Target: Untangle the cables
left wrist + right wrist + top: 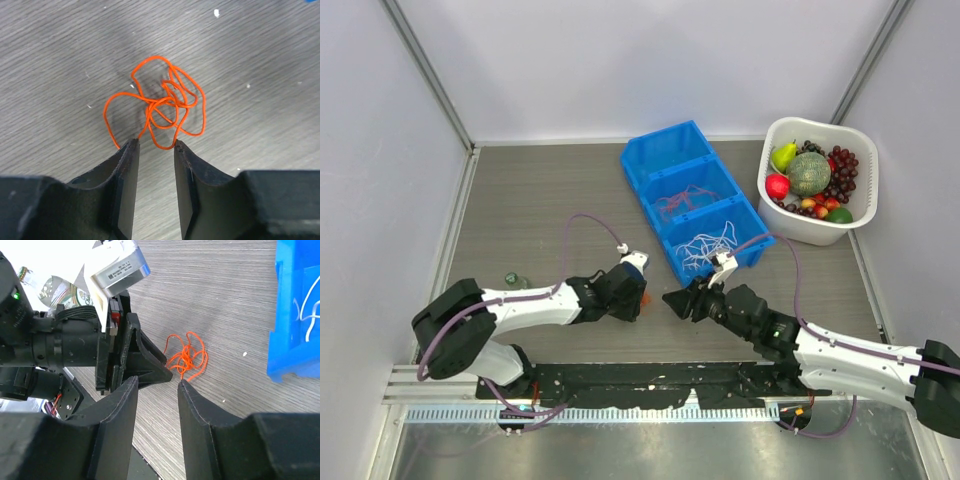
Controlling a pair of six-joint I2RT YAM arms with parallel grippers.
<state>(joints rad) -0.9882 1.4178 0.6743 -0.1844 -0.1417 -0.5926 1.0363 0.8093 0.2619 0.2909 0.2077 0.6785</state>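
**Two released grippers meeting at the orange tangle**

Nearest to us, the left gripper (156, 145) is standing open with a moderate gap between its fingers and is clamping nothing. Its own wrist camera is showing what the overhead view is nearly hiding: the orange-red cable (160, 102) is lying on the table (540, 200) as a loose knot of loops at 12 o'clock from the fingertips. The lowest strands are reaching the tips but are not being pinched.

The right gripper (157, 382) is also standing parted and empty. Its camera is giving us the side view, with the left arm's fingers at 9 o'clock of the tangle and the tangle at 1 o'clock from the right fingertips, apart from them.

From above, we are seeing only a speck of orange between the two facing grippers. Farther out, at 1 o'clock from that spot, the blue bin (650, 160) is holding a reddish cable (680, 200) in its middle compartment and the white cable (705, 245) in its nearest one. A white basket (817, 232) of fruit is sitting at 2 o'clock of the bin.
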